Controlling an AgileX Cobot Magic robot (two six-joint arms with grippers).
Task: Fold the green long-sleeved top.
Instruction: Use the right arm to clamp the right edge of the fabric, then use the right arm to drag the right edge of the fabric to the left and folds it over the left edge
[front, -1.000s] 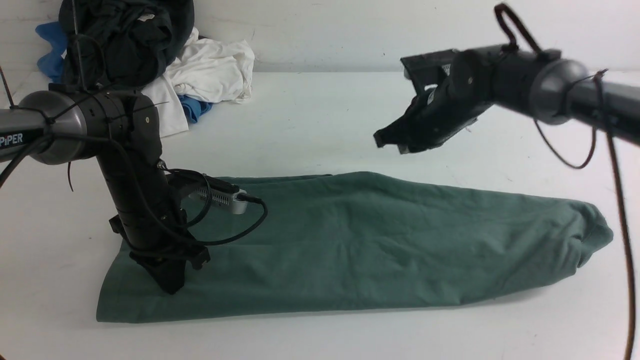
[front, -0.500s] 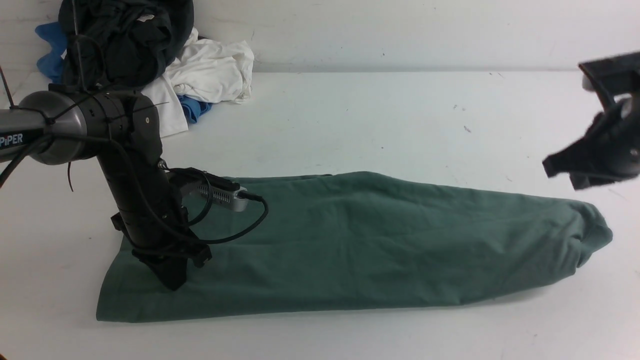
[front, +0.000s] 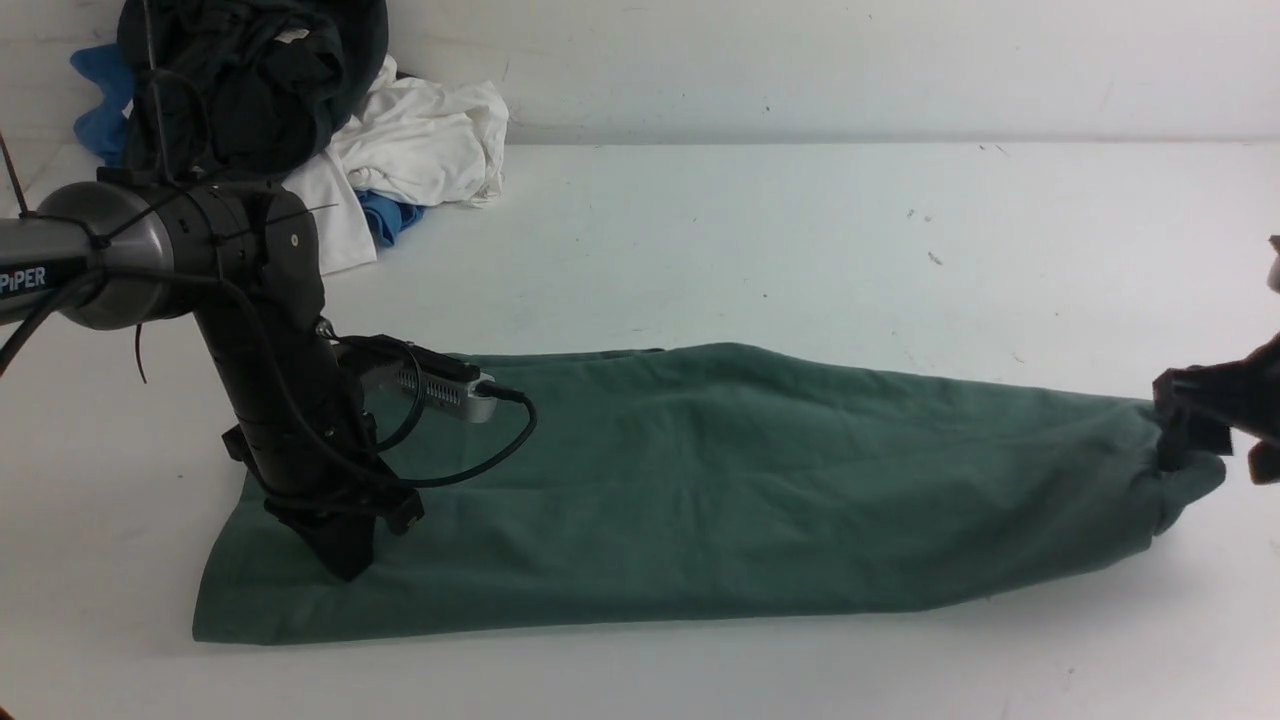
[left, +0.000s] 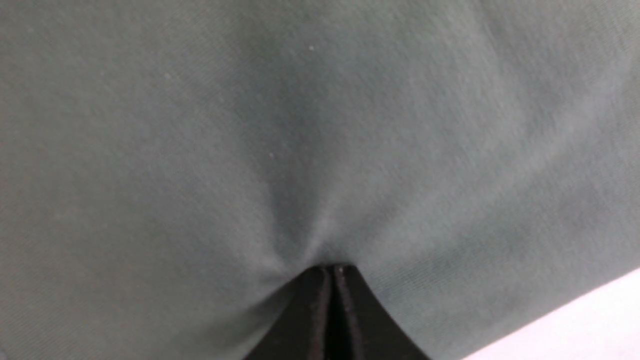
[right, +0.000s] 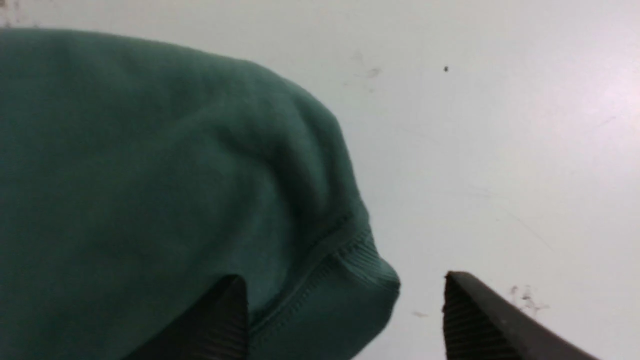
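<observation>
The green long-sleeved top (front: 720, 480) lies folded into a long band across the white table, narrowing toward the right. My left gripper (front: 345, 565) points down at its near left part. In the left wrist view that gripper (left: 332, 270) is shut, its tips pressed into the puckered cloth (left: 300, 125). My right gripper (front: 1215, 440) is low at the top's right end, partly cut off by the picture's edge. In the right wrist view it (right: 342, 279) stands open, one finger over the cloth (right: 150, 150), the other over bare table, with the ribbed edge (right: 365, 260) between them.
A pile of other clothes sits at the back left: a blackish garment (front: 250, 80), a white one (front: 420, 140) and a blue one (front: 100, 110). The white table (front: 750, 230) runs back to a wall. The left arm's cable (front: 480, 440) loops over the top.
My right arm has swung from above the middle of the table rightward and down to the top's right end, and its jaws have opened. The left arm and the top have not moved.
</observation>
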